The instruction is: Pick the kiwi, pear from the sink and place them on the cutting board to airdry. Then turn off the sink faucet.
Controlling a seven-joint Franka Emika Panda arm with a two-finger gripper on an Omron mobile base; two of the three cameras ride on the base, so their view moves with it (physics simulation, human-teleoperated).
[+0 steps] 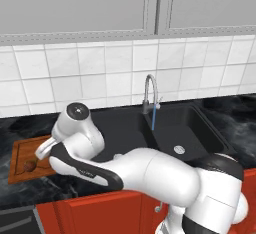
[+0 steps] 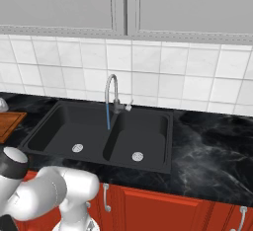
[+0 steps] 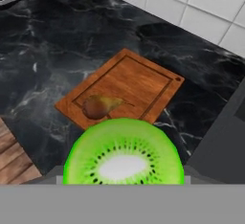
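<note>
Gripper (image 3: 123, 182) is clamping one kiwi (image 3: 123, 153) above the cutting board (image 3: 143, 82), one pear (image 3: 99, 106) lying there.

Domestic kitchen, rendered. Evidence: matte black double-basin sink (image 2: 99, 131) set into a black marbled stone worktop (image 2: 212, 146), with a slim silver gooseneck faucet (image 2: 112, 94) running a thin blue stream. White square-tile backsplash (image 2: 163, 77) behind; pale grey wall cabinets (image 2: 59, 3) above; red base cabinet doors with silver handles (image 2: 163, 210) below. Reddish-brown rectangular wooden cutting board (image 3: 124, 91) lies on the worktop, a brownish pear (image 3: 99, 106) on it.
</note>
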